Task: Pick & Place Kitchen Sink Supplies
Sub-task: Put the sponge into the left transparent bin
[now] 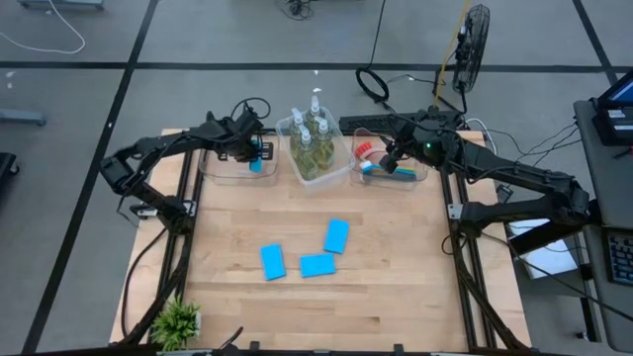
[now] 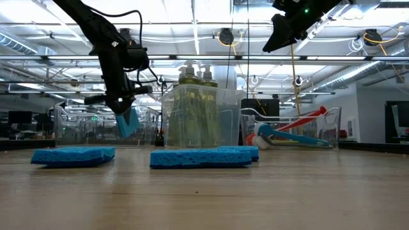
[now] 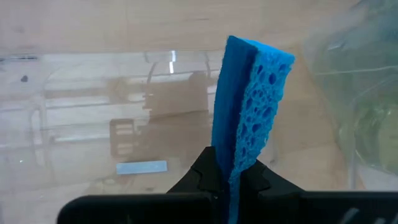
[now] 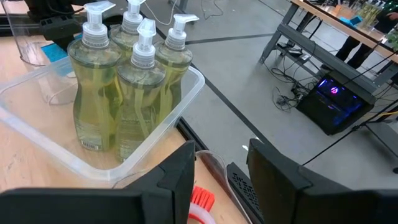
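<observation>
My left gripper (image 1: 254,154) is shut on a light-blue sponge (image 3: 249,106) and holds it over the left clear tub (image 1: 220,170). In the low view the sponge (image 2: 128,121) hangs below the gripper (image 2: 123,105). Three more blue sponges (image 1: 273,262) (image 1: 316,265) (image 1: 336,235) lie flat on the wooden table. Several pump bottles of yellow-green liquid (image 4: 124,87) stand in the middle tub (image 1: 341,168). My right gripper (image 4: 221,180) stands open and empty above the right tub (image 1: 420,176), which holds the brushes (image 2: 287,135). My left gripper pinches one end of the sponge (image 3: 235,167) between its two fingers, which press on its two broad faces. The fingers come from above, slanting steeply down. The sponge hangs on edge below them, its free end (image 3: 258,56) down inside the tub's walls.
A small green potted plant (image 1: 178,321) stands at the table's near left corner. The three tubs stand in a row along the far edge. Bare wood lies around the three sponges in the middle. A fan (image 1: 473,40) and cables are beyond the far edge.
</observation>
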{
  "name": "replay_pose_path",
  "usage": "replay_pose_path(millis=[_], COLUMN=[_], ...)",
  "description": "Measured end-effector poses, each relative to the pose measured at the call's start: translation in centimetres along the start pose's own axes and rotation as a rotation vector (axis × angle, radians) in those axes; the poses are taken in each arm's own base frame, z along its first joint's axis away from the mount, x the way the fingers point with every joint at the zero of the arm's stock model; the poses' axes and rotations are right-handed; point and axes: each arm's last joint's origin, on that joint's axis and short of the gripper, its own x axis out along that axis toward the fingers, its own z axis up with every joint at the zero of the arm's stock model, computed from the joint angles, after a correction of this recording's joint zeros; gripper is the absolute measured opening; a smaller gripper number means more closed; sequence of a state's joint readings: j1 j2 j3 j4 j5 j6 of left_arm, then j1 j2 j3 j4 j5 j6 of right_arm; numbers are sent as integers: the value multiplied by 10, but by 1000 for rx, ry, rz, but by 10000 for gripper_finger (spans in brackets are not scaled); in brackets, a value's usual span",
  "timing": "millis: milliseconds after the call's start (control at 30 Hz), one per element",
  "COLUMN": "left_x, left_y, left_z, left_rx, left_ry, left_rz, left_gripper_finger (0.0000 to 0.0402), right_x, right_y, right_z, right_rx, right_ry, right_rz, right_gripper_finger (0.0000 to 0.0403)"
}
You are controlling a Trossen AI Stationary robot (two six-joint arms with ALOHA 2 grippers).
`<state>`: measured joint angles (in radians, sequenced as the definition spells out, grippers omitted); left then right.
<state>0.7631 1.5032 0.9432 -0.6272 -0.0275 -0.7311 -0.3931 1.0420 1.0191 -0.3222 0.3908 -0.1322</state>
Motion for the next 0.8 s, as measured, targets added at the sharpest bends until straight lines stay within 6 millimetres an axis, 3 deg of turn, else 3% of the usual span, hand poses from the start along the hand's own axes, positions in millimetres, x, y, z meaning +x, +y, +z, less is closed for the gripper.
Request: replay_pose_path(millis=[433,667,800], left_x=[0,-1,-11], left_y=[-4,-5,-3], left_z=[-3,-3,-3], left_rx=[38,39,46], left_ry=[0,-4,-34], left_rz=[-9,-13,-27], left_gripper_finger=[79,139,175], right_x=[0,0,0], right_y=[0,0,0], right_z=[0,-1,-1], right_rx=[0,-2,-4], right_ry=[0,6,12], right_rz=[0,1,3], right_gripper_finger=[137,137,137])
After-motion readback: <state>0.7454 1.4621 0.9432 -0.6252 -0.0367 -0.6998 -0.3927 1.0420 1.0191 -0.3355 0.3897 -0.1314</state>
